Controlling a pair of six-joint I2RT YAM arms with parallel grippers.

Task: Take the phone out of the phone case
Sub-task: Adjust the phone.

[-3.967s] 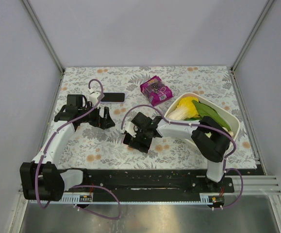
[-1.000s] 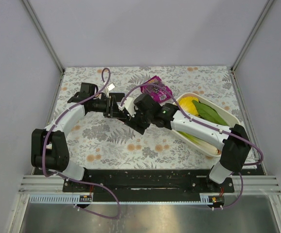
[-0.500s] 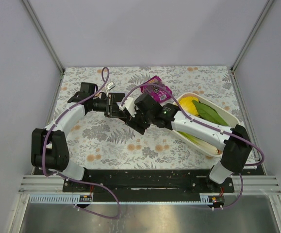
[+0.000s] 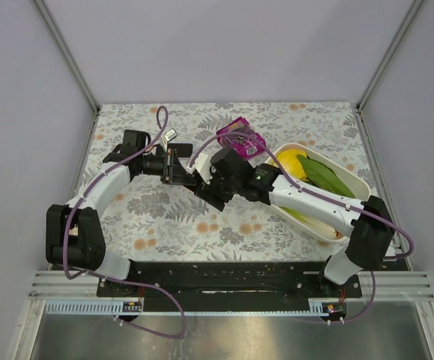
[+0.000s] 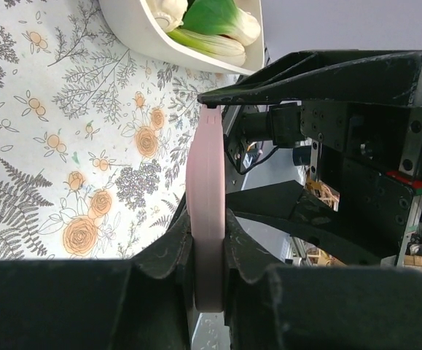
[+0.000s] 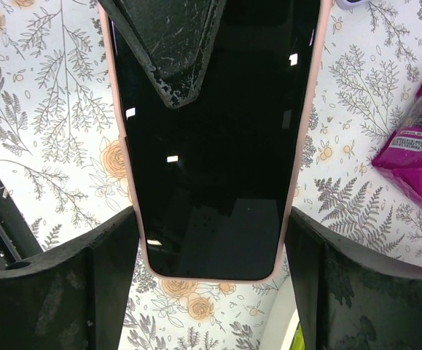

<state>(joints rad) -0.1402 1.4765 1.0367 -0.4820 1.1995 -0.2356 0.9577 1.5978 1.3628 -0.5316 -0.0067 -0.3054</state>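
The phone [image 6: 211, 146], a black screen in a pink phone case [image 6: 211, 279], is held in the air above the floral table between both arms. My right gripper [image 6: 211, 215] spans its width, one finger pressed on each long side of the case. My left gripper [image 5: 209, 248] is shut on the case's pink edge [image 5: 207, 175] at one end, and one of its fingers [image 6: 174, 51] lies over the screen. In the top view the two grippers meet at mid-table [image 4: 193, 178], and the phone is mostly hidden between them.
A white bowl [image 4: 312, 148] of green and yellow vegetables sits at the right, under the right arm's forearm. A purple packet [image 4: 241, 139] lies just behind the grippers. The enclosure's walls stand along both sides and the back.
Four seconds ago the phone lay on the table and the arms were apart. Over the last second the left jaws closed onto the case's end, and both grippers drifted slightly right.
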